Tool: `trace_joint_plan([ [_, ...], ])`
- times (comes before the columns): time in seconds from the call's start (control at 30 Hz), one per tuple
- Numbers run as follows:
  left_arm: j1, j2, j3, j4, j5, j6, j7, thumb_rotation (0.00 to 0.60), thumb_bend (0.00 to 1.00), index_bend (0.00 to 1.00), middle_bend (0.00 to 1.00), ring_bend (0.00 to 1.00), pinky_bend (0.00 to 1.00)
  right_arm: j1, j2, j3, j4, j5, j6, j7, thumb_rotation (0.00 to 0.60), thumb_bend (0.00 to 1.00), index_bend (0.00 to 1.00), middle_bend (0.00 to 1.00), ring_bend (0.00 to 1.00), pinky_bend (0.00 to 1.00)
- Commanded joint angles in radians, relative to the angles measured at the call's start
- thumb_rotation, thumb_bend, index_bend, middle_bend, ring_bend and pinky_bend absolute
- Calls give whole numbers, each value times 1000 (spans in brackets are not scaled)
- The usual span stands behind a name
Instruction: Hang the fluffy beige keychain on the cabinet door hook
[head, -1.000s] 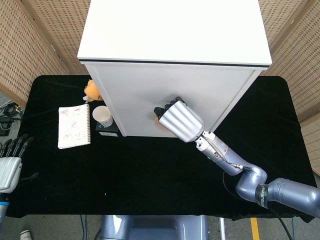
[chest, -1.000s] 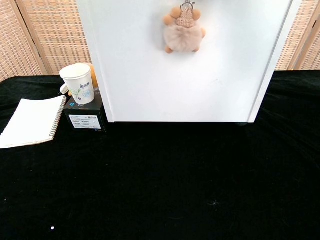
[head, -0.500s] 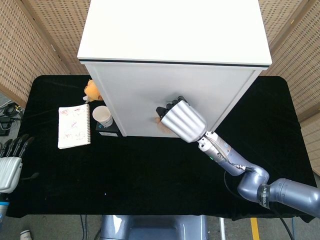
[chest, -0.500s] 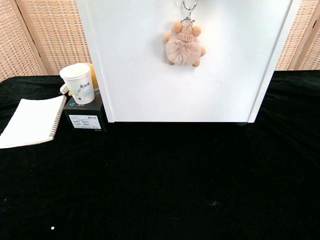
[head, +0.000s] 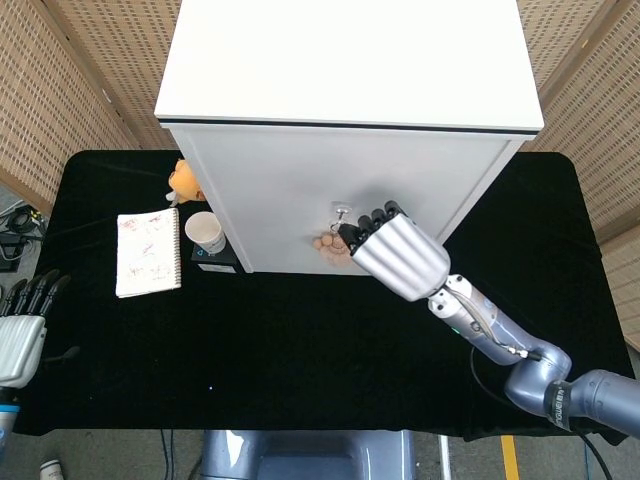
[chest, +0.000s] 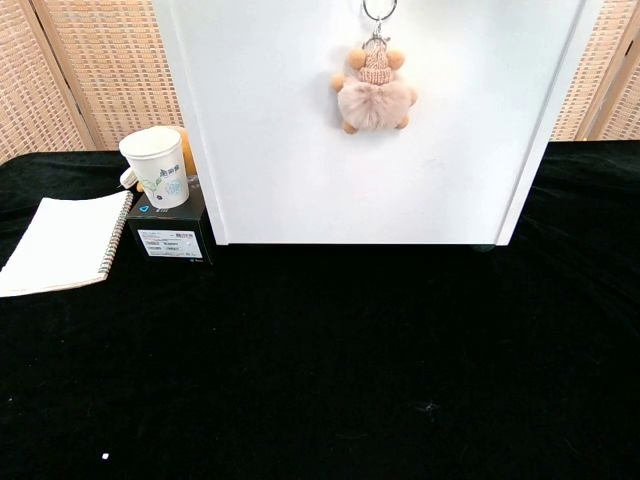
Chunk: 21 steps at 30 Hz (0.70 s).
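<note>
At frame centre, the fluffy beige keychain (chest: 375, 92) hangs against the cabinet door (chest: 300, 150). Right hand (head: 398, 254) beside it, fingers curled; whether they pinch it, I cannot tell. Left hand (head: 22, 330), lower left, fingers apart.

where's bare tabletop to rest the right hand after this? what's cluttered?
Bare black table runs across the whole front, below the cabinet, and right of it. Crowded: the left-rear corner, where the notebook, black box with the paper cup on it sit by the cabinet. The right hand is near the keychain.
</note>
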<state>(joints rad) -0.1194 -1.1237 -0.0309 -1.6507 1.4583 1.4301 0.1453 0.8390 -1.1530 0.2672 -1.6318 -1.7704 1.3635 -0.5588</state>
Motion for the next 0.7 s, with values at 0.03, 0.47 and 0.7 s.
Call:
trace_joint_plan([
  [0.03,2,0,3,-2,6,3,1,600,0,0,0,0,0,-66,45,-46,-13,-48,68,70,600,340,661,884,908,1000],
  [0.47,18,4,16,-13,49,41,2,600,0,0,0,0,0,-379,197,-261,-164,34,142,161,600,0,81,62,48,168],
  [0.7,32,5,25,-15,86,78,-4,600,0,0,0,0,0,-489,153,-282,-104,159,163,275,600,0,0,0,0,17],
])
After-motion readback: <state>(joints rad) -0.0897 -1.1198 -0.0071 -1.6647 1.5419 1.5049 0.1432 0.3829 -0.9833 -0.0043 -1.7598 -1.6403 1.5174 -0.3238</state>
